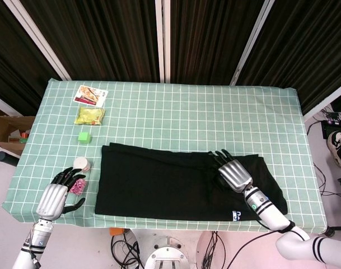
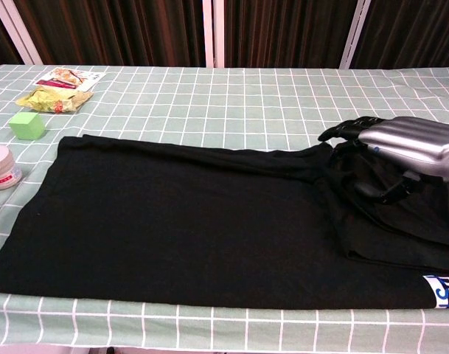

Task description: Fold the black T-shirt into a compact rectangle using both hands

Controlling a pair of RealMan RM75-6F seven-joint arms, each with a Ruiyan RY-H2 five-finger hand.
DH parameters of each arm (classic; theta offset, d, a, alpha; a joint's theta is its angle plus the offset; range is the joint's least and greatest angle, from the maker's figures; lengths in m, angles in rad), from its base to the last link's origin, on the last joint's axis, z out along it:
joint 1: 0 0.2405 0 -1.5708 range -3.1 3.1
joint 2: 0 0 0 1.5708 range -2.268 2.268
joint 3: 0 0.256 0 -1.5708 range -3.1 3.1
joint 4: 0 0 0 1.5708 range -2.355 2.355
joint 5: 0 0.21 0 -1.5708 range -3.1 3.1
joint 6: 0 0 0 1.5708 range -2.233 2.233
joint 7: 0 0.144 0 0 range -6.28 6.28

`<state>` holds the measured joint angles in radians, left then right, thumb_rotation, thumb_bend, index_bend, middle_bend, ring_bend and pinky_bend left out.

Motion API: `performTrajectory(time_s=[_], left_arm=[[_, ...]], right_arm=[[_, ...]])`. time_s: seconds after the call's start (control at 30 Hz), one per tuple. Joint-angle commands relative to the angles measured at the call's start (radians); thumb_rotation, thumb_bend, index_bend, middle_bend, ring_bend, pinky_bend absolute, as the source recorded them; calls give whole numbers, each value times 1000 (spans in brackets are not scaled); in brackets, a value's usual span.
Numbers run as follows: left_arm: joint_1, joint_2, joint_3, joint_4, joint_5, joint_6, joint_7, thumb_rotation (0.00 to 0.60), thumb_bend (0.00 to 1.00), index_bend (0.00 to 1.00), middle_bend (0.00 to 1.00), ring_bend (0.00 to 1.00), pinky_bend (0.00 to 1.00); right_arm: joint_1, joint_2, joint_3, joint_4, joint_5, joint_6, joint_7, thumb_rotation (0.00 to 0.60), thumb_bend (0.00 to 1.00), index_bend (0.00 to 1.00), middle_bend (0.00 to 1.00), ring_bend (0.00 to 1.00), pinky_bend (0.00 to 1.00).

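The black T-shirt [image 1: 159, 182] lies flat along the table's front edge, also in the chest view [image 2: 180, 221]. Its right end is doubled over in loose folds. My right hand [image 1: 233, 172] hovers low over that folded end, fingers pointing away from me. In the chest view, my right hand [image 2: 401, 144] has bunched cloth between its fingers and its thumb. My left hand [image 1: 57, 197] rests off the shirt at the table's front left corner, fingers apart, holding nothing. A white and blue label [image 2: 441, 289] shows at the shirt's front right hem.
Left of the shirt stand a white jar [image 1: 81, 163], a small pink item [image 1: 78, 186], a green cube [image 1: 84, 137], a yellow-green packet [image 1: 90, 115] and a printed card [image 1: 90, 94]. The checked green tablecloth [image 1: 215, 117] lies bare behind the shirt.
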<state>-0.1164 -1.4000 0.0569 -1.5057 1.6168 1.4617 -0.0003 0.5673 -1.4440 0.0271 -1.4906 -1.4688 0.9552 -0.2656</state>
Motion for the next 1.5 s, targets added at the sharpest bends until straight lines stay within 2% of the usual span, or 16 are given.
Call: performTrajectory(time_s=[0.03,0.23,0.4,0.6,0.73,0.9,1.07,1.2,1.37,1.5], left_arm=[[1,2,2,2,3,3,-1,600,211,255,152,99,198],[0,8,-1,3,8,7,-6,600,211,255,151,99,198],[-14,18,-13,10,4,-6,-23,600,211,256,151,99,199],[-65,51,-39,22,-4,-62,-41,600,212,271,151,99,199],[-123,53,-60,46,5,-122,0,600,233,283,153,99,199],[-198,25,-65,101,50,-189,63,600,247,300,162,99,202],[-279,-21,-69,197,108,-241,138,600,252,301,163,99,206],[-322,-23,-67,243,122,-284,198,600,252,277,145,98,200],[-351,6,-62,260,115,-324,267,600,251,255,126,86,189],[-364,9,-50,257,104,-344,238,600,244,255,125,86,188]], right_arm=[[25,-39,1,14,12,-34,-56,600,477,386,84,0,0],[19,-42,-18,6,15,-28,-88,600,477,385,82,0,0],[-10,10,-30,-42,-61,67,21,600,477,384,86,0,0],[-67,189,-22,-160,-144,244,111,600,466,368,93,0,0],[-117,325,1,-234,-147,349,116,600,355,368,95,0,0],[-173,416,21,-275,-121,430,142,600,300,368,95,0,0],[-215,439,18,-262,-121,472,176,600,270,368,94,0,0],[-236,439,15,-250,-132,490,189,600,243,369,93,0,0],[-252,430,16,-235,-142,502,201,600,238,369,90,0,0],[-259,417,17,-222,-142,499,207,600,238,369,88,0,0]])
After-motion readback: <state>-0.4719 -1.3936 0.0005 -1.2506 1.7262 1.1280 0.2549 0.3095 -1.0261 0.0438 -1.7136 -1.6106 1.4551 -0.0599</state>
